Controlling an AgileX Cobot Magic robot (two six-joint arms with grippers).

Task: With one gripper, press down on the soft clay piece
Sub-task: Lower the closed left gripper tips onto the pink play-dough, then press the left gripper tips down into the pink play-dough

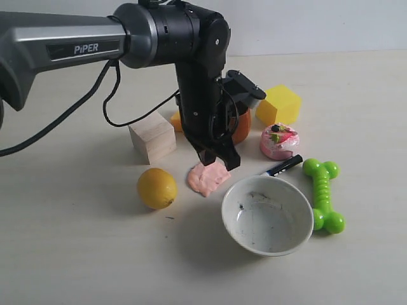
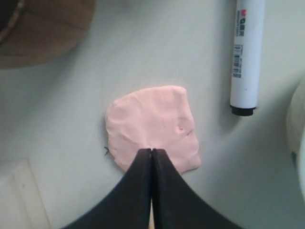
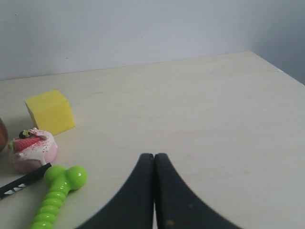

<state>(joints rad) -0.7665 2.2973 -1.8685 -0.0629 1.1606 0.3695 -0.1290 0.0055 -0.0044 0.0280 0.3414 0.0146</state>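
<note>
The soft clay piece (image 1: 207,178) lies flat on the table, a pale salmon-pink blob between the lemon and the bowl; it also shows in the left wrist view (image 2: 152,126). My left gripper (image 1: 219,159) (image 2: 151,150) points straight down over the clay's back edge, jaws shut with nothing between them. Its tips are still a few centimetres above the clay's surface, not touching it. My right gripper (image 3: 154,155) is shut and empty over bare table, out of the exterior view.
Around the clay stand a lemon (image 1: 157,188), a wooden block (image 1: 152,136), a white bowl (image 1: 267,215), a marker (image 1: 283,166), a pink toy cake (image 1: 279,141), a green toy bone (image 1: 324,194), a yellow cube (image 1: 278,105) and an orange object (image 1: 241,127) behind the arm.
</note>
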